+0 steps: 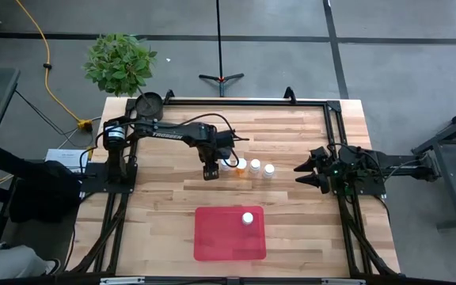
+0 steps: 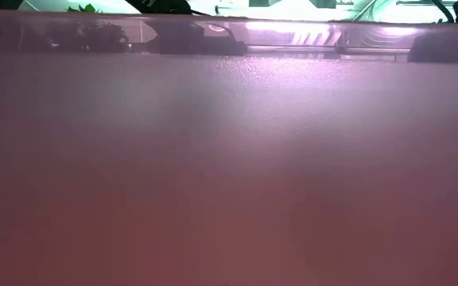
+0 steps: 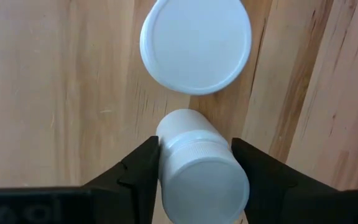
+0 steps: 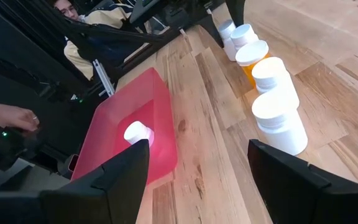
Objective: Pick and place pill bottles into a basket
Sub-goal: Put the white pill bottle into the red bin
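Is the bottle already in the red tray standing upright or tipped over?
Upright: the pill bottle shows only its round white cap from above, inside the red tray; the right wrist view agrees.

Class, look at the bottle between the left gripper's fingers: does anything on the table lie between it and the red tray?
Nothing visible does. The left gripper has its fingers around a white pill bottle at the row's left end. Bare wooden table lies between it and the red tray, which already holds one bottle.

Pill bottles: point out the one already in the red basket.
The lone bottle inside the basket. The row bottles all stand on bare wood beyond it, the end bottle gripped by the left tool.
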Controlling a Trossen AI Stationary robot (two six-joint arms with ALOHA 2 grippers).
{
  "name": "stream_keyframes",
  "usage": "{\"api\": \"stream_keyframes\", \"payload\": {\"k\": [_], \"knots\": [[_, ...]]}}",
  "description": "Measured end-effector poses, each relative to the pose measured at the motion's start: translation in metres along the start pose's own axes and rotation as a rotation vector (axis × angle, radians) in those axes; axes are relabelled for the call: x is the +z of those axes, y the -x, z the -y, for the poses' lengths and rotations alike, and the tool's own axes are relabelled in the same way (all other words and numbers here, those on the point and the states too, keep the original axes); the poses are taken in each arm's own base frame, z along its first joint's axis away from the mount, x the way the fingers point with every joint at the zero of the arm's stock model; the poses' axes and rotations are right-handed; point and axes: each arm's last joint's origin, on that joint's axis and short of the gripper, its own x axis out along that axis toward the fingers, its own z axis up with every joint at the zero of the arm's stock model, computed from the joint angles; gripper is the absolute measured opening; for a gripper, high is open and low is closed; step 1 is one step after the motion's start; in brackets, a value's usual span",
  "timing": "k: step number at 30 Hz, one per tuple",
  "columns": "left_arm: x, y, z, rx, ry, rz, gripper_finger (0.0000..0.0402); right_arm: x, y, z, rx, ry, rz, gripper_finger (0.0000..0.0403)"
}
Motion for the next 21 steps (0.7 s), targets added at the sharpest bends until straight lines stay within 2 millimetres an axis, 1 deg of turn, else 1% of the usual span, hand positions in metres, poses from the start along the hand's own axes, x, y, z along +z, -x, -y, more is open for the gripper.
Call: {"api": "stream_keyframes", "payload": {"k": [6,14,17,21], "knots": [[-0.001,0.0,0.0,0.0,0.001,-0.008,0.0207,0.0,0.0,0.0,0.0,0.0,0.0,0.0264],[-0.008,0.004,0.001,0.0,-0.002,-0.067,0.0207,0.0,0.0,0.0,0.0,0.0,0.0,0.0263],[-0.01,0.014,-0.001,-0.006,0.006,-0.044,0.0207,0.0,0.0,0.0,-0.002,0.0,0.001,0.0263],[-0.013,0.036,-0.01,-0.008,0.047,0.027,0.0207,0.0,0.0,0.0,-0.002,0.0,0.002,0.0263]]}}
